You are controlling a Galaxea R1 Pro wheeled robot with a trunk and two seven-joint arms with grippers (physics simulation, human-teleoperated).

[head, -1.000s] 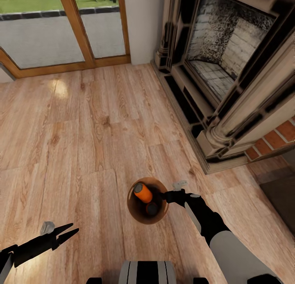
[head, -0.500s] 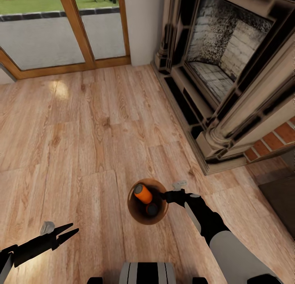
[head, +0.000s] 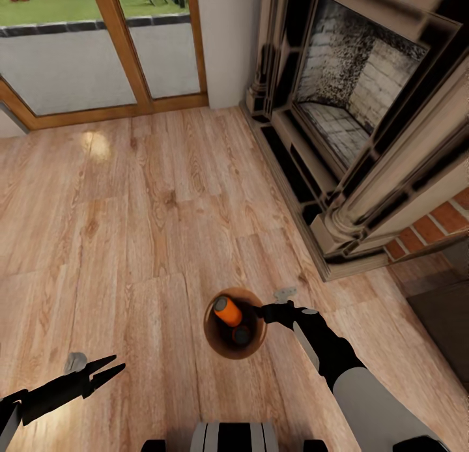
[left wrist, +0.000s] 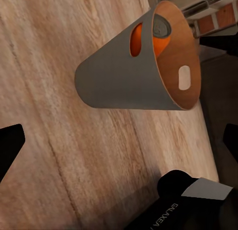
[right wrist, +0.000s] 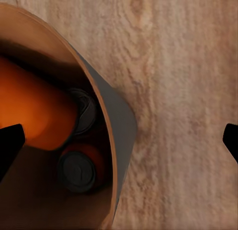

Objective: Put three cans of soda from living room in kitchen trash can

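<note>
The grey tash can point(head: 255, 345) hangs just above the wood floor, my right gripper point(head: 264, 310) shut on its rim. Inside it an orange can of soda point(head: 228, 312) leans against the wall, with another can's dark top point(head: 241, 335) beside it. In the right wrist view the leaning can point(right wrist: 39, 115) sits next to two dark grey tops point(right wrist: 85, 110) point(right wrist: 77, 171), and the bin wall point(right wrist: 121, 140) runs between my fingers. The left wrist view shows the bin's grey outside point(left wrist: 119, 81) and a can top point(left wrist: 161, 26). My left gripper point(head: 119, 363) is open and holds nothing.
I am in the living room. A stone and brick fireplace point(head: 365, 126) with a jutting hearth edge stands close on the right. Wood-framed glass doors point(head: 124, 42) lie ahead on the left. A dark mat point(head: 443, 315) lies at the right edge.
The whole view has shifted slightly, so the camera has moved. The bin and the cans in it sit slightly lower, while both arms keep their places in the view.
</note>
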